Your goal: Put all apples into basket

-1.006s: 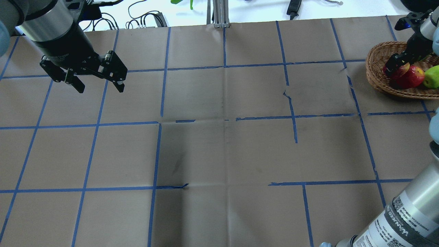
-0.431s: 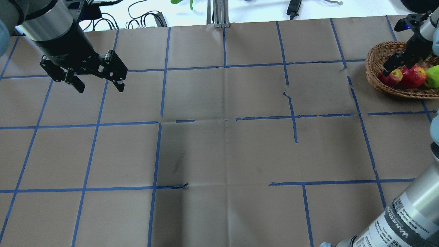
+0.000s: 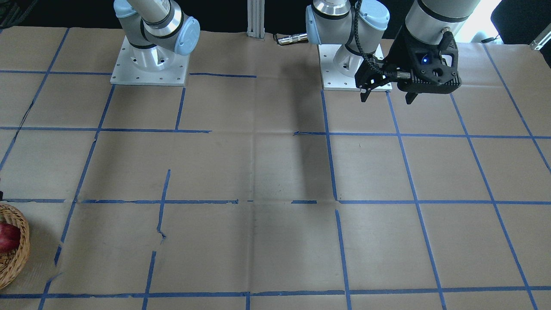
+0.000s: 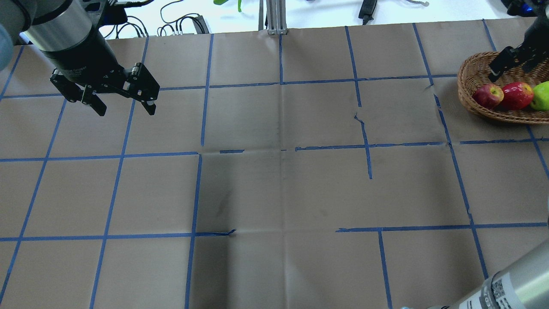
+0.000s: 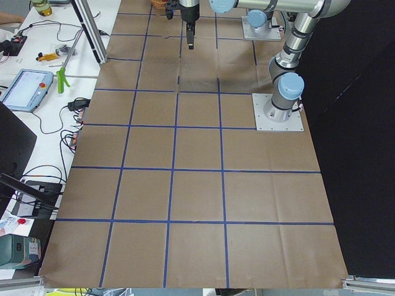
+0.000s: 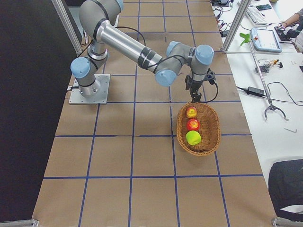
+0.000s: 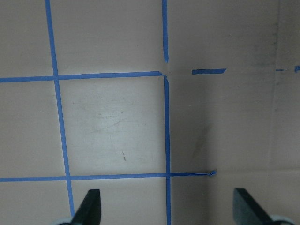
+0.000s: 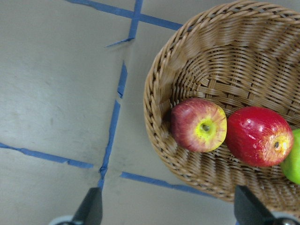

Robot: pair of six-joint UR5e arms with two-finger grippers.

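The wicker basket (image 4: 467, 86) sits at the table's far right. It holds all three apples in a row: the red-and-yellow apple (image 4: 488, 95), the deep red apple (image 4: 517, 95) and the green apple (image 4: 541, 95). The right wrist view shows the basket (image 8: 206, 56), the red-and-yellow apple (image 8: 198, 124) and the deep red apple (image 8: 259, 136). My right gripper (image 4: 514, 60) is open and empty, above the basket's far rim, clear of the apples. My left gripper (image 4: 125, 109) is open and empty, above bare table at the far left.
Brown paper with blue tape lines covers the table (image 4: 279, 180). Cables and tools lie on the white surface beyond the far edge (image 4: 184, 21). A metal post (image 4: 274, 17) stands at the back middle. In the front-facing view part of the basket shows, with a red apple in it.
My right gripper let go of the red-and-yellow apple, which settled in the basket beside the deep red one, and then rose up and away. The left arm has not moved.
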